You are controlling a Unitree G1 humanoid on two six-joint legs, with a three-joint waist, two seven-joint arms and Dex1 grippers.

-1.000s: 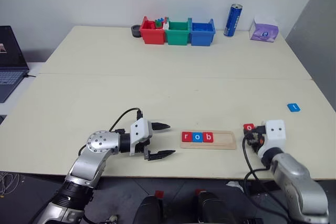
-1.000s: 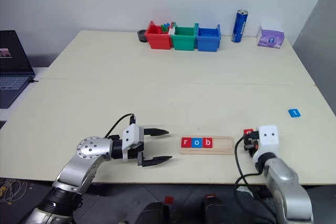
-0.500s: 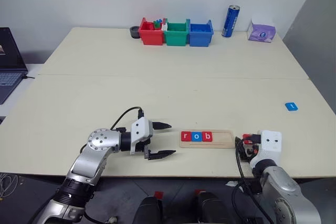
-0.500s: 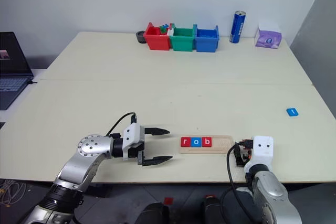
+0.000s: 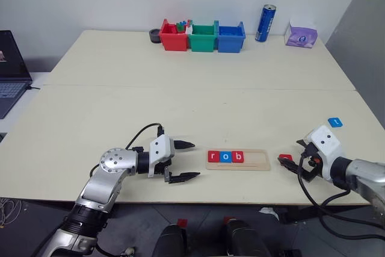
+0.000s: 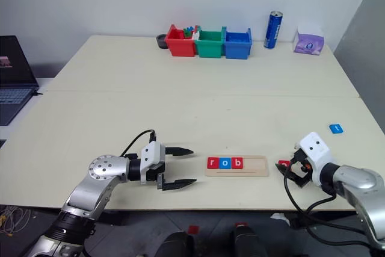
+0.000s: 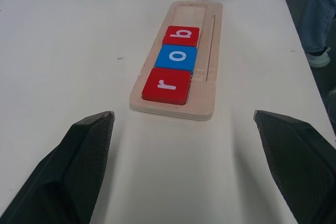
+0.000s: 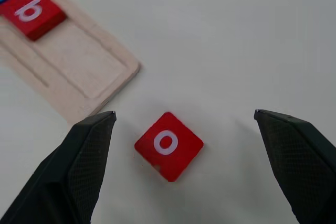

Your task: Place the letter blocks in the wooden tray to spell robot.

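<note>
Near the front edge of the surface (image 5: 180, 106), the right gripper (image 5: 302, 162) is seen with its jaws spread wide and nothing held; the red "o" block (image 8: 168, 146) lies flat between the fingertips, untouched. A second ago this gripper was pressed down over that block beside the tray's end; since then it has been lifted and opened, and the block is left just off the right end of the wooden tray (image 5: 255, 160). The left gripper (image 5: 184, 161) has not moved: its jaws are fully open and empty, aimed at the tray's left end. In the right wrist view the "o" block is shown turned cornerwise to the fingers; the head views show it as a small red spot. The tray's long axis runs left to right, with "r" (image 7: 167, 85), "o" (image 7: 177, 57) and "b" (image 7: 181, 35) filling its left part. The blue "t" block (image 5: 335, 123) is set well apart, at far right.
</note>
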